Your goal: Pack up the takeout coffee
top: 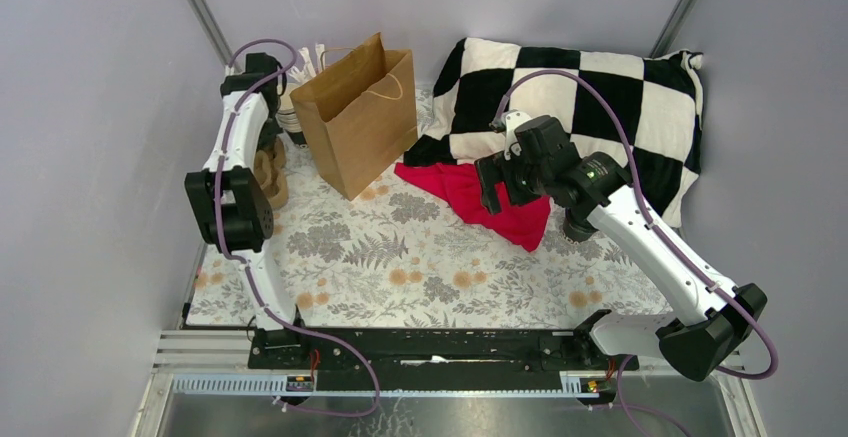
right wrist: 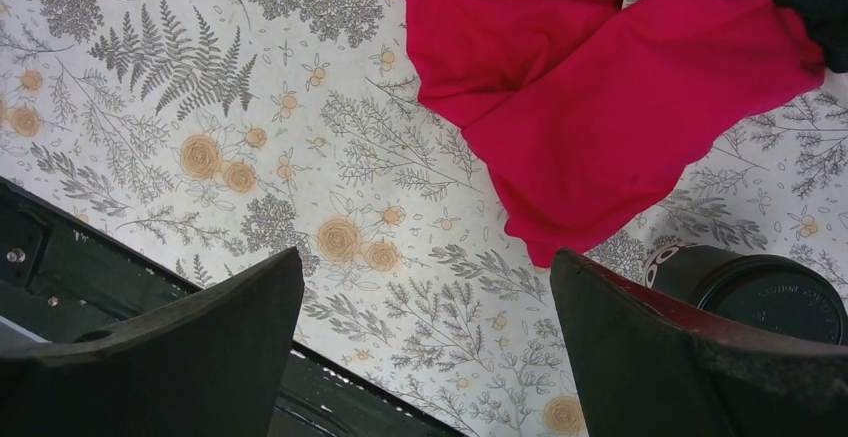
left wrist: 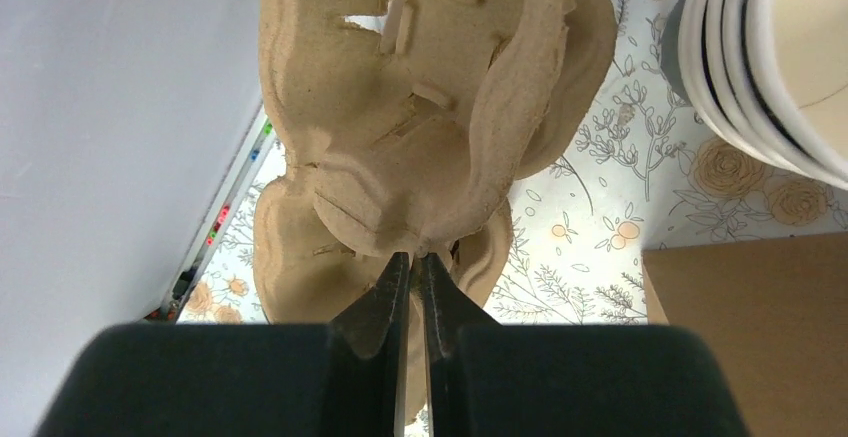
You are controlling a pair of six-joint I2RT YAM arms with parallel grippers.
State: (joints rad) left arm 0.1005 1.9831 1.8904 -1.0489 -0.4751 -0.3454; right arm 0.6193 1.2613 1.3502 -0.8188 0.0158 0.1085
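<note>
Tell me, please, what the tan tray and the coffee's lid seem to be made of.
The tan tray looks like moulded paper pulp: matte, fibrous, rough-edged. The coffee's lid seems to be black plastic: smooth, slightly glossy, with raised lettering.

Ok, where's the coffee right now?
The coffee stands on the right side, mostly hidden under the right arm from above, just right of the red cloth and near the checkered pillow.

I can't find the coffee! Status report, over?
Left fingers pinch cardboard cup carrier. Right fingers open, empty. Coffee cup near red cloth, not bagged. Nothing on top.
</note>
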